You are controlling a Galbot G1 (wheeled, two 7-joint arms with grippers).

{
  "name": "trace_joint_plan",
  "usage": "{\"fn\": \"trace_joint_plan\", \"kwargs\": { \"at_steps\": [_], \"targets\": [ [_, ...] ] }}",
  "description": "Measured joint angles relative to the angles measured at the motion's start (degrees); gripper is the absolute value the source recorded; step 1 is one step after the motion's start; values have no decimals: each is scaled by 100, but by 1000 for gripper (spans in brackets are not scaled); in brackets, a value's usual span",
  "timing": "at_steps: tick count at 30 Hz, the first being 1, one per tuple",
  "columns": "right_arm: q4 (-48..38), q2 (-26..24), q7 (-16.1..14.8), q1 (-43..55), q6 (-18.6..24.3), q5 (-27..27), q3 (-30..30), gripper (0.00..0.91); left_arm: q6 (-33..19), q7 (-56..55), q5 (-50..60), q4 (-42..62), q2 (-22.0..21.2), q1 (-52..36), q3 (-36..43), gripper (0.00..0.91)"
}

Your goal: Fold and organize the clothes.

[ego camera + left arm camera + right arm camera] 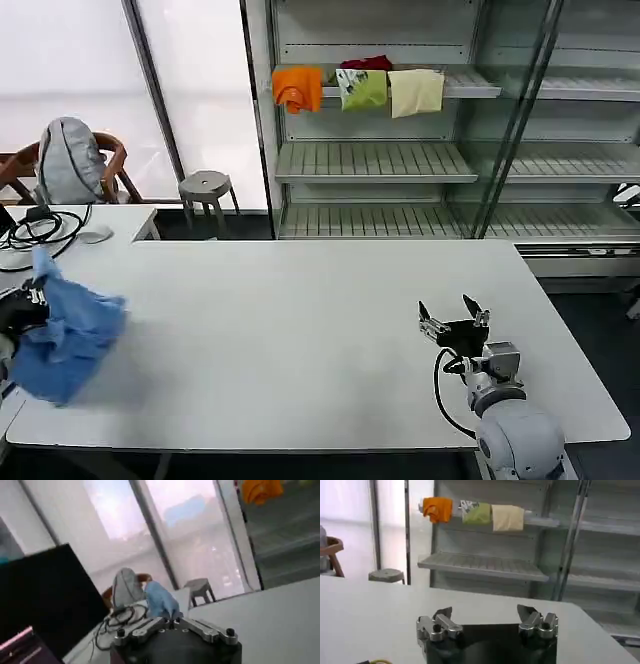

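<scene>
Shirt bunched above the counter's left edge

Crumpled sky-blue T-shirt [68,325] hangs above the left edge of the white counter [300,340], toward the near corner; the left gripper [25,300] is above that edge with its fingers closed on a fold of the fabric, a blue tuft rising from between them in the left wrist view; the right gripper [452,318] rests near the counter's near right side, well apart from the shirt, fingers spread wide and holding nothing.

We see bright daylight thru the window [70,70], blown out w/ glare. Soft faint shadows on the table [300,340]. Left wrist view hazy, blurred; the shelves [485,567] softly defocused.
</scene>
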Motion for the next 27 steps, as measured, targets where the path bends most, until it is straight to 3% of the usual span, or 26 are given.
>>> {"fn": "trace_joint_plan", "kwargs": {
  "at_steps": [6, 16, 27],
  "targets": [
    [3, -9, 3, -76, 9, -18, 110, 907, 31, 148, 974, -777, -608, 0, 482, 20],
    [90, 84, 34, -211, -28, -123, 306, 907, -99, 217, 2615, -1113, -2098, -362, 3007, 20],
    [114, 164, 23, -197, -56, -259, 341, 907, 63, -353, 2343, -586, -3130, -1541, 4476, 20]
  ]
}}
